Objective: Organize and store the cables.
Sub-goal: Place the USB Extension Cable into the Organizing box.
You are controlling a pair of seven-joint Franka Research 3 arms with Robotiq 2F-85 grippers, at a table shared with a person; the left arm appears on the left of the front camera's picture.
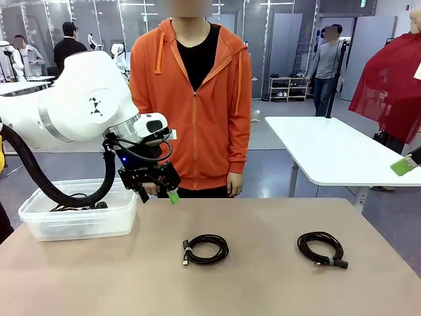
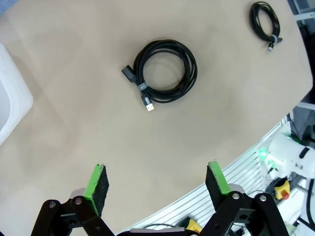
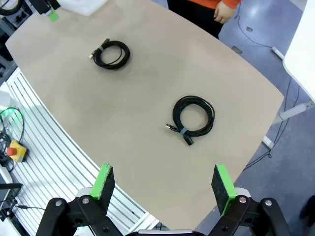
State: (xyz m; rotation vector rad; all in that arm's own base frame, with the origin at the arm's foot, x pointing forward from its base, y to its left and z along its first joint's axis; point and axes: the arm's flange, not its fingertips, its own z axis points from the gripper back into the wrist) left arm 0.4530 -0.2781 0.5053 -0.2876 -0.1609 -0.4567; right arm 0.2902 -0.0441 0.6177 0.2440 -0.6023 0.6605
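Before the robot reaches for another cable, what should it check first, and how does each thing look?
1. Left gripper open and empty: ok.
2. Right gripper open and empty: ok.
3. Middle cable coiled, lying free on the table: ok.
4. Right-side cable apart from it, unobstructed: ok.
5. Room left in the bin, which holds cables already: cannot tell.
6. Person's hand off the table: ok.

I count two black cables (image 1: 206, 249) (image 1: 321, 249) on my table (image 1: 263, 289). There is one clear box (image 1: 79, 222) and one person (image 1: 197, 99) close by.
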